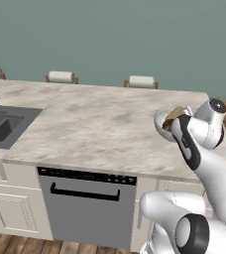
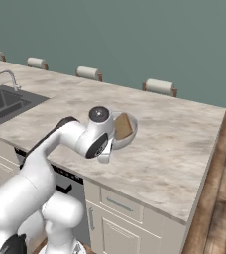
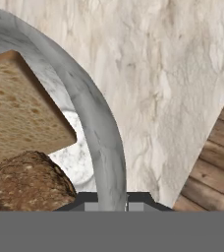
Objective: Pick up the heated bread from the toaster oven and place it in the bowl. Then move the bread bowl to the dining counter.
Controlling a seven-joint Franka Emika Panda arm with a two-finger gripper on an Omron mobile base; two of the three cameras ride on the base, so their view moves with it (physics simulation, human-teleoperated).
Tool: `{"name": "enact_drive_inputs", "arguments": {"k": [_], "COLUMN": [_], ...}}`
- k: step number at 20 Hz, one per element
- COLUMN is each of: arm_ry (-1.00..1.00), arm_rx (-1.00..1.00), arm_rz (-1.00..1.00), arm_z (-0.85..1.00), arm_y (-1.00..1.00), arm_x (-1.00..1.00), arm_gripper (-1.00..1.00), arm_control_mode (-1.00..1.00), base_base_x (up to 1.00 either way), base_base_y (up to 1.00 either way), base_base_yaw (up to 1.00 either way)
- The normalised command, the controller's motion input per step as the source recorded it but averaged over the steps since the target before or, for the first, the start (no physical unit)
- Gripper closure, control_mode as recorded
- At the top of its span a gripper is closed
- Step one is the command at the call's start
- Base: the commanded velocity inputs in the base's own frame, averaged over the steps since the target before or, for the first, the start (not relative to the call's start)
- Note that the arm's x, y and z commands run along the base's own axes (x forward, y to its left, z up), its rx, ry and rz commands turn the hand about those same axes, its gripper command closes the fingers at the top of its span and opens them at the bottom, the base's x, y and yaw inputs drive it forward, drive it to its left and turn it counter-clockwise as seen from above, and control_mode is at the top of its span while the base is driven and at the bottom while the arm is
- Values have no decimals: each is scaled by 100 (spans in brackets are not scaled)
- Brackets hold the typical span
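The pale grey bowl (image 2: 130, 137) is over the near right part of the beige marbled dining counter (image 2: 174, 144), tilted. A slice of toasted bread (image 2: 123, 126) leans inside it. In the hand view my gripper (image 3: 113, 202) is shut on the bowl's thick rim (image 3: 100, 142), one finger on each side of it. The bread slice (image 3: 20, 108) lies just left of the rim, with a darker crust (image 3: 25, 182) below it. From the left base view the bowl (image 1: 160, 122) and bread (image 1: 174, 115) sit just beyond my wrist. I cannot tell whether the bowl's bottom touches the counter. The toaster oven is out of view.
A built-in sink (image 1: 6, 124) with a tap lies at the counter's left end, and a grey dishwasher front (image 1: 87, 208) sits below the edge. Stool backs (image 1: 141, 82) line the far side. Wooden floor (image 2: 219, 208) lies past the counter's right end.
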Motion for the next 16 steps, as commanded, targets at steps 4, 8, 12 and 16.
{"name": "enact_drive_inputs", "arguments": {"k": [4,8,12,16], "arm_ry": [24,11,0,-1], "arm_rx": [0,0,0,0], "arm_rz": [10,16,3,5], "arm_z": [-19,-7,-15,-57], "arm_y": [23,0,6,3], "arm_x": [100,41,9,33], "arm_gripper": [100,100,100,100], "arm_control_mode": [-100,-100,-100,-100], "base_base_x": [0,0,0,0], "base_base_y": [0,0,0,0], "base_base_yaw": [0,0,0,0]}}
